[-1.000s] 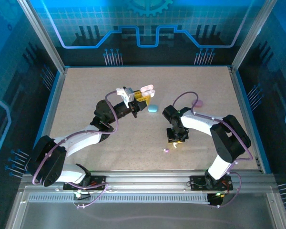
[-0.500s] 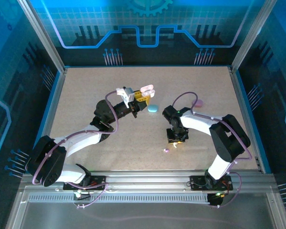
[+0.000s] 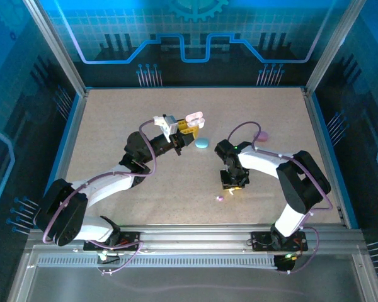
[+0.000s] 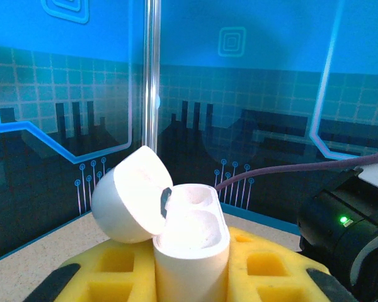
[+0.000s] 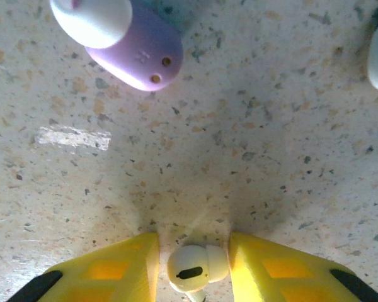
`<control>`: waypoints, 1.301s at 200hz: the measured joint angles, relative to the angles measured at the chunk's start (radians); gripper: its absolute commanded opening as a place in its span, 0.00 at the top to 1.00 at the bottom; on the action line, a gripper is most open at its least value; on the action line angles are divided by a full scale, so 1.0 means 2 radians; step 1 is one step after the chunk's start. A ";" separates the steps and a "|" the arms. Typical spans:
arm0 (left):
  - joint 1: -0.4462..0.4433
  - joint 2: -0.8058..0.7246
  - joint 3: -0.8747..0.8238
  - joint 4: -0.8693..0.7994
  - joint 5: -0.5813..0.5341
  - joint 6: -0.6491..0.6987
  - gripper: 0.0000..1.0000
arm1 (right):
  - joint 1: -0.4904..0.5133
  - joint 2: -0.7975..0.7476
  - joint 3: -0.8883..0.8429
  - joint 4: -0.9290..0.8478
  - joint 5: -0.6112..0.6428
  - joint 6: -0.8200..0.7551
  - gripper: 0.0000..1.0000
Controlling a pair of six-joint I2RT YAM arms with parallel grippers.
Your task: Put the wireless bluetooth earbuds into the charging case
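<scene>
White case (image 4: 190, 245) clamped tight in my L pincer (image 3: 188, 129), lid flipped open, wells look empty; it sits just behind the blue case (image 3: 202, 143). R pincer (image 5: 194, 255) is closed partway around a white earbud (image 5: 195, 267), not yet pinched btwn the yellow pads, tips down at the table (image 3: 113, 126), nearer & right of the blue case. Purple earbud (image 5: 138, 56) lies loose, nearer still, apart from R pincer.

Open white case (image 4: 190, 242); white earbud (image 5: 192, 269) not yet gripped
</scene>
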State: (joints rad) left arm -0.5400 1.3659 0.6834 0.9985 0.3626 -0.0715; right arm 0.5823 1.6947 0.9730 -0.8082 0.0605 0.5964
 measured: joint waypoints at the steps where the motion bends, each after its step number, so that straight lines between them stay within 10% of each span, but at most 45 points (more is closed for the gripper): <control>1: 0.000 0.000 0.000 0.000 0.000 0.000 0.80 | 0.000 0.000 0.000 0.000 0.000 0.000 0.64; 260: 0.000 0.000 0.000 -0.003 0.000 0.000 0.80 | 0.000 0.001 -0.002 0.006 -0.004 -0.004 0.71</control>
State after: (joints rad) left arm -0.5400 1.3659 0.6834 0.9916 0.3626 -0.0715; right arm 0.5816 1.6962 0.9699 -0.7963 0.0532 0.5892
